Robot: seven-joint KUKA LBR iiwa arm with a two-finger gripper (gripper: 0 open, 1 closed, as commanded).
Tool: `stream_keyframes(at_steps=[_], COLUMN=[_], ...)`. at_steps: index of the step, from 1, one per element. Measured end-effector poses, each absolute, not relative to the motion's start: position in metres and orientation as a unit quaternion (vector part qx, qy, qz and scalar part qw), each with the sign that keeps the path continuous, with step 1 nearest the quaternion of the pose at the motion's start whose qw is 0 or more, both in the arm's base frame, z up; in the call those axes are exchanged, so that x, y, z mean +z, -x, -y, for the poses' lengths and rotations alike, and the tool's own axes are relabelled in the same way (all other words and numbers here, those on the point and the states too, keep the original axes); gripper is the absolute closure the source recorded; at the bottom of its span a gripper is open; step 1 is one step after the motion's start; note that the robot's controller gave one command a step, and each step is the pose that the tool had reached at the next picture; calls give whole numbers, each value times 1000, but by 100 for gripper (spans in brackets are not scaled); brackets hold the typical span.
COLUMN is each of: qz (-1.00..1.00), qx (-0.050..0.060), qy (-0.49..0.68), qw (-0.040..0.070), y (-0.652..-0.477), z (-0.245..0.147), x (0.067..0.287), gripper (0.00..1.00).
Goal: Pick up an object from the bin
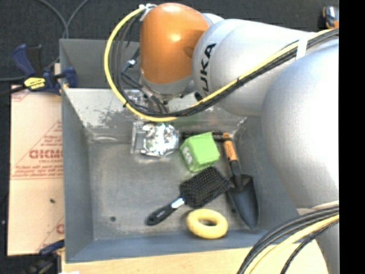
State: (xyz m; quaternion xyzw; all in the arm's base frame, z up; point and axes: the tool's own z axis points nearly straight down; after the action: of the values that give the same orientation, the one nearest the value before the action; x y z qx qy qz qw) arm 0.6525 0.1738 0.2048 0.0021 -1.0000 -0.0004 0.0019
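hovering over the crumpled packet at the back wall

starting at the left, the floor of the bin point(105, 178) is bare grey metal. next comes a crumpled silvery packet point(154, 140), lying near the back wall, left of the middle. the gripper point(149, 108) hangs just above it in this view, tucked beneath the orange cover point(171, 41) on the wrist. whether it is released or clenched i cannot tell, since the cover and cables hide its working end, and whether it touches the packet is just as unclear. the relation that matters: the packet lies almost straight under the tool, a shade toward the front of the bin, so the coming move is likely a short drop rather than a sideways reach. the packet is a rough wad with no clear long axis. just right of it, close but apart, sits a green block point(199, 151). further front, a black hairbrush point(191, 196) lies slantwise, handle to the left, with a yellow ring point(207, 223) near its head. rightmost is a trowel point(239, 190), orange handle toward the back wall, dark blade toward the front.
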Motion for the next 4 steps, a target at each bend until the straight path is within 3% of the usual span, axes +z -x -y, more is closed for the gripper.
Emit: stream_keyframes(at_steps=[1,2,3,4], qz=[1000,990,970,956], qx=[-1,-1,-1,0], qy=[0,-138,-244,-293], qw=[-1,-4,-6,1], y=[-653,-654,-651,-655], z=[-173,-96,-92,-74], x=[210,92,162,100], gripper=[0,0,0,0])
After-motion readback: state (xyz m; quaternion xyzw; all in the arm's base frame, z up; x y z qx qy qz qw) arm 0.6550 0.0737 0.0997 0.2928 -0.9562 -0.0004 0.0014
